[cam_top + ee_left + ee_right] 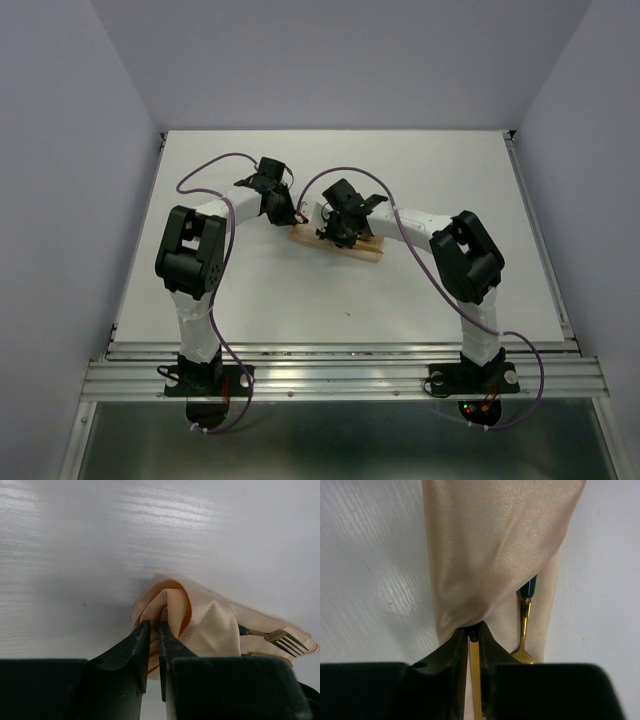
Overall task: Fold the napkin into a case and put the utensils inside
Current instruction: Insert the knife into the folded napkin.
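The peach-orange napkin (372,251) lies as a narrow case mid-table, under both wrists. My left gripper (154,624) is shut on a raised fold at one end of the napkin (212,625), lifting its upper layer. A gold fork (285,640) pokes out of the far end, tines showing. My right gripper (474,632) is shut on a slim gold utensil (475,675), whose front end is hidden under the draped cloth (495,545). Beside it a second utensil (524,622) with a dark handle lies on the lower layer, half under the cloth.
The white table (300,295) ends at an aluminium rail (340,375) by the arm bases. Purple cables (212,165) loop over both arms. Grey walls close in the left, back and right sides.
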You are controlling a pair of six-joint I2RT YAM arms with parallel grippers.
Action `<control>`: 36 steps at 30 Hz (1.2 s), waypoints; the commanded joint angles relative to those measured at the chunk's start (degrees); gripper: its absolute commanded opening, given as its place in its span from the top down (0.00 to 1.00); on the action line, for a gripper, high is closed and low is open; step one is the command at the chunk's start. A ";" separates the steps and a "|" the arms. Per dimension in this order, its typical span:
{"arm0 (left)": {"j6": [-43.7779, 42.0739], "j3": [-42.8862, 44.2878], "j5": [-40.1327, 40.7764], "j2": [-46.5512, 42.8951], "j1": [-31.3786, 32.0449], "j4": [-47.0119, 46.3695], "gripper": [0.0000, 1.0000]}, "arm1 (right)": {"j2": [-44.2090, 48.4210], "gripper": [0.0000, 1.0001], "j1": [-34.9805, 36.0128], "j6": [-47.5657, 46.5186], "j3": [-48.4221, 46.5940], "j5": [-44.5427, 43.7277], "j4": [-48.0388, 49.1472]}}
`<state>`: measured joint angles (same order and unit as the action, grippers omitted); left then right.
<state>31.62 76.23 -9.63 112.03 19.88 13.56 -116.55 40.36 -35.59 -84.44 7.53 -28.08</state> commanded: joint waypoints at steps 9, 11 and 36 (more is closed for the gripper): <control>-0.33 0.85 0.05 -1.55 0.60 0.41 0.77 | 2.55 0.65 0.86 0.09 -0.90 -3.92 1.80; -0.33 0.94 0.13 -1.46 0.60 0.41 0.77 | 3.70 0.65 0.86 -0.09 -0.46 -4.72 1.97; -1.03 1.30 0.75 -1.37 0.60 1.20 0.77 | 25.15 0.62 -11.35 8.78 22.92 7.40 6.80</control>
<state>31.55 76.23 -8.99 112.03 19.92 14.04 -92.58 29.23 -29.02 -64.27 11.00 -23.77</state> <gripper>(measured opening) 0.232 0.382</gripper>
